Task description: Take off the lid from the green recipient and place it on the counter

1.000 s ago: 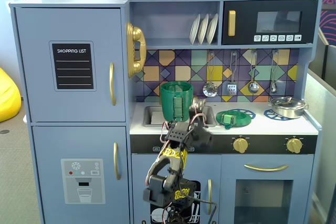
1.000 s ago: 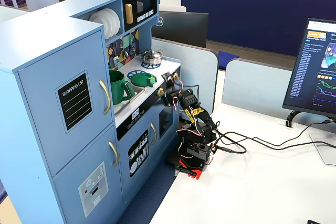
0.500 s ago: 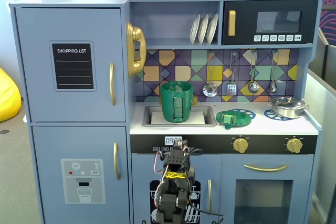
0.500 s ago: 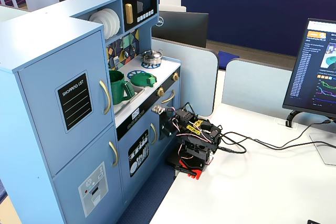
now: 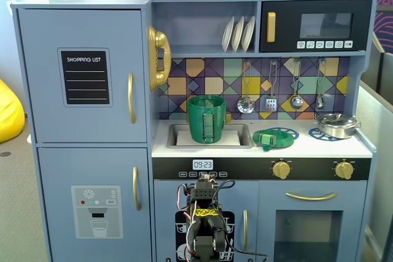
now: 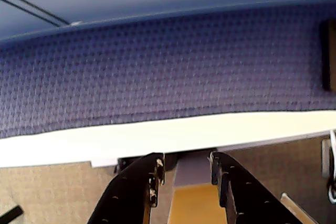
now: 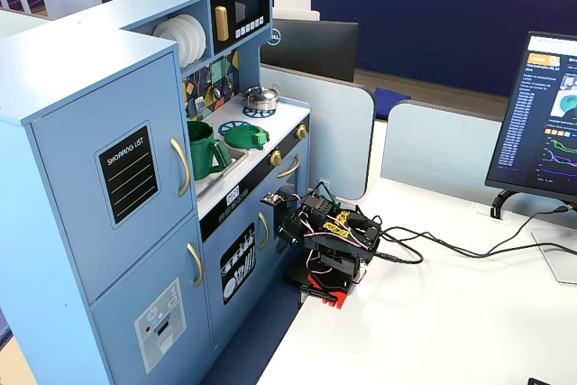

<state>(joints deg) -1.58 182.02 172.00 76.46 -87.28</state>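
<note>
The lid (image 5: 272, 138) lies flat on the white counter (image 5: 319, 146), on a burner print right of the sink, apart from the open green recipient (image 5: 206, 118) standing in the sink. The hand (image 6: 185, 174) is released and empty, its fingers (image 6: 152, 174) parted, low before the kitchen front.

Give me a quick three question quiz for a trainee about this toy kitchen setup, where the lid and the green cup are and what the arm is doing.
1. True or false: the lid lies on the counter, over a blue burner print.
2. Which is right about the green recipient?
A. It stands upright at the sink, open on top.
B. It lies tipped over by the silver pot.
C. The hand holds it.
3. Fill in: in the wrist view the hand is ____ and holds nothing, with the arm folded low in front of the kitchen.

Key: 1 true; 2 A; 3 open.
</note>
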